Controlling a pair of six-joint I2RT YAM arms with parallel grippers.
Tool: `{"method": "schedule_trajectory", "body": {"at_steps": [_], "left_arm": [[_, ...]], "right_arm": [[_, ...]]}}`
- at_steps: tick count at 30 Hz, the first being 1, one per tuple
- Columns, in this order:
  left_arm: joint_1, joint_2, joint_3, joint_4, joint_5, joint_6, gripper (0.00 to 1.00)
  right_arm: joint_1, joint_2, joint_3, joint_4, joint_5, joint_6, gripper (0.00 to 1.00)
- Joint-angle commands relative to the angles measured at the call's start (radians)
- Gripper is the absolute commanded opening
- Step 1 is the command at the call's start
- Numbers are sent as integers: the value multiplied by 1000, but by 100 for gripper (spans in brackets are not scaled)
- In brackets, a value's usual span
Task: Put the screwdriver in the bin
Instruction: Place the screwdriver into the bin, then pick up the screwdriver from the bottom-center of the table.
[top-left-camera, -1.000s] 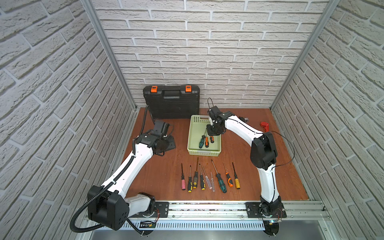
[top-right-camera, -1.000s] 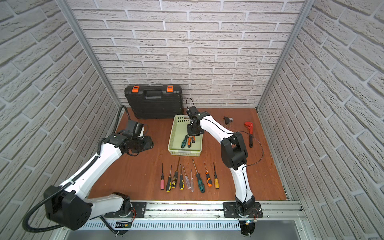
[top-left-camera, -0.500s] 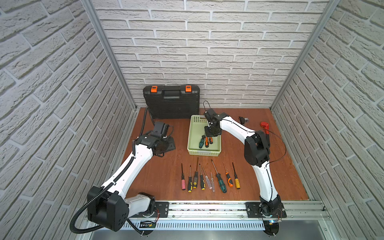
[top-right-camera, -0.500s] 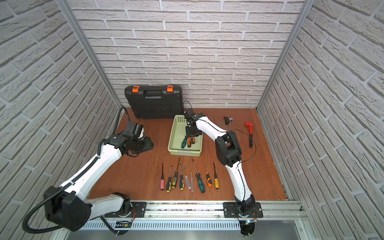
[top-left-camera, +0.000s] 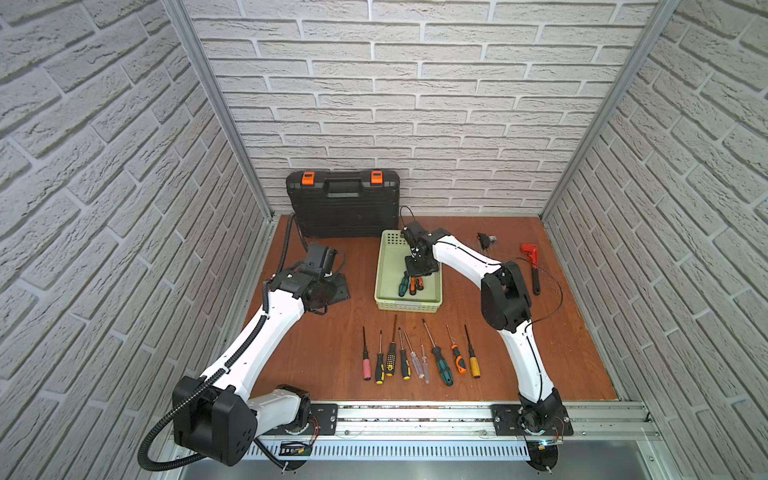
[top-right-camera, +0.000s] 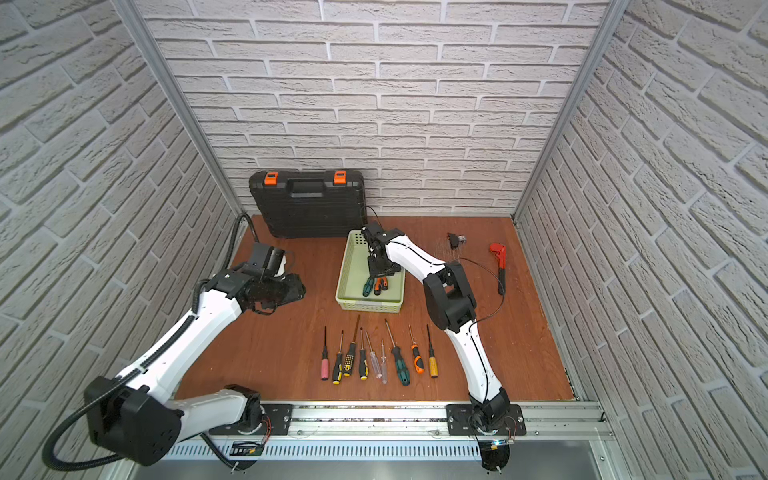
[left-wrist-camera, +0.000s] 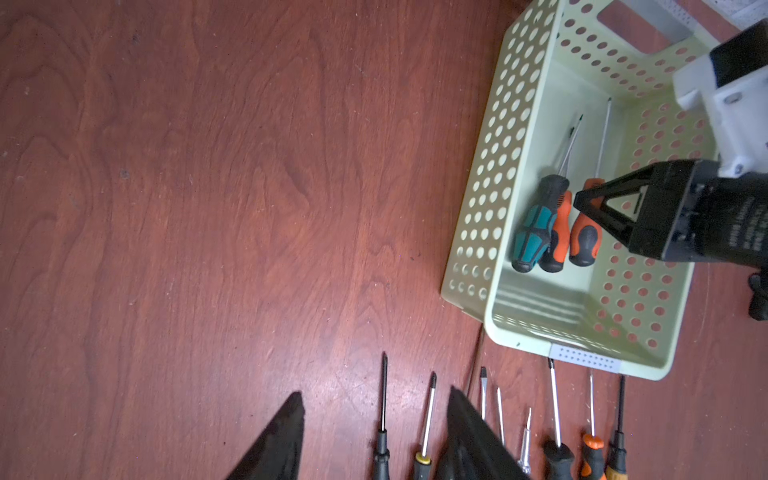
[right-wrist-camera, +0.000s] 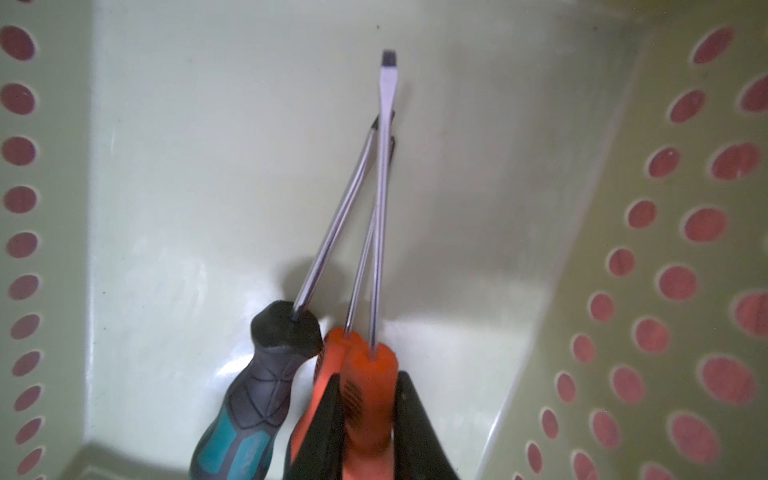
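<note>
Pale green bin (left-wrist-camera: 490, 174), walls dotted with round holes. It contains a teal-and-black screwdriver (left-wrist-camera: 534, 232), an orange-and-black screwdriver (left-wrist-camera: 562, 220) and an orange-handled flathead screwdriver (right-wrist-camera: 368, 399) with a silver shank. On the reddish-brown wood-grain table (top-left-camera: 328, 349) are a pink-handled screwdriver (top-left-camera: 367, 368), a clear-handled screwdriver (top-left-camera: 415, 359), an amber-handled screwdriver (top-left-camera: 473, 365) and a red pipe wrench (top-left-camera: 528, 250) with a black handle. Black ribbed toolcase (top-left-camera: 343, 208) with orange latches, set against white brick-pattern walls (top-left-camera: 415, 104).

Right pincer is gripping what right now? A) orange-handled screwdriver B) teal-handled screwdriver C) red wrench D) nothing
A: the right wrist view shows the right pincer shut on the orange-handled screwdriver with the flat tip, inside the bin.
</note>
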Motion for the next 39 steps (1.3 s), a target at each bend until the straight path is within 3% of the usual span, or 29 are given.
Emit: {"method": "schedule_trajectory", "body": {"at_steps": [1, 4, 11, 20, 25, 32, 39], "left_arm": [[8, -16, 21, -7, -16, 4, 56], [7, -13, 35, -17, -25, 12, 56], [7, -15, 54, -38, -27, 17, 57], [-16, 8, 19, -112, 123, 5, 55], [-137, 33, -15, -153, 115, -62, 55], [-390, 16, -182, -78, 60, -271, 56], [-532, 71, -288, 24, 88, -350, 55]], "right_arm": [[4, 13, 16, 5, 4, -11, 23], [4, 19, 25, 7, -20, -12, 29], [6, -36, 26, 0, -22, -16, 29], [36, -262, -20, 17, -1, -87, 31], [62, -426, -128, 65, -40, -108, 35], [80, -681, -491, 286, -90, -61, 40], [80, -674, -553, 281, -109, -53, 39]]}}
